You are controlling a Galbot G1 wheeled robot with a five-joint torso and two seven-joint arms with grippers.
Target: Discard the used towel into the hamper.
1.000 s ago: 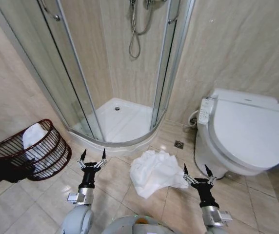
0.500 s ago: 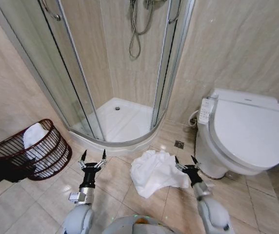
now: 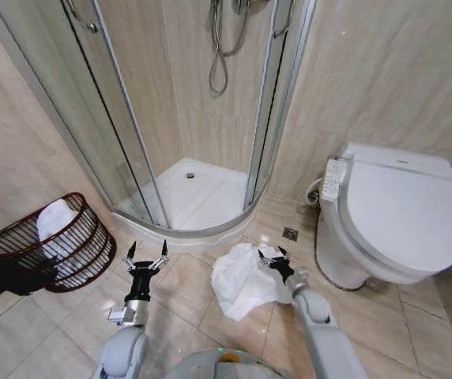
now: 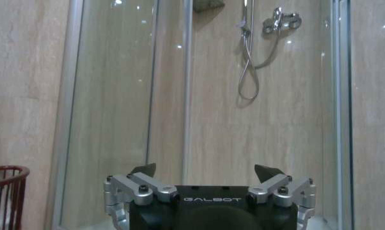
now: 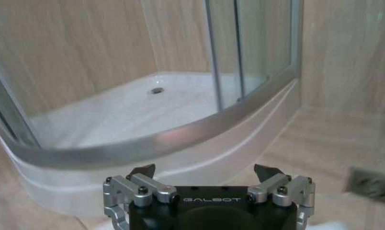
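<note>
A crumpled white towel (image 3: 246, 278) lies on the tiled floor in front of the shower tray. My right gripper (image 3: 272, 255) hangs open above the towel's far right part, its fingers spread with nothing between them (image 5: 205, 170). To the left of the towel, my left gripper (image 3: 147, 250) stands open and points up at the shower door (image 4: 205, 168). The hamper (image 3: 56, 241), a dark reddish-brown open-weave basket, stands at the left wall with white cloth inside; its rim (image 4: 7, 171) edges the left wrist view.
A white toilet (image 3: 396, 213) with its lid down stands to the right. The curved shower tray (image 3: 194, 197) and glass doors (image 3: 123, 118) close off the space ahead. A floor drain (image 3: 290, 234) sits between the tray and the toilet.
My right arm has swung left and forward from beside the toilet to above the towel. The left arm has barely moved.
</note>
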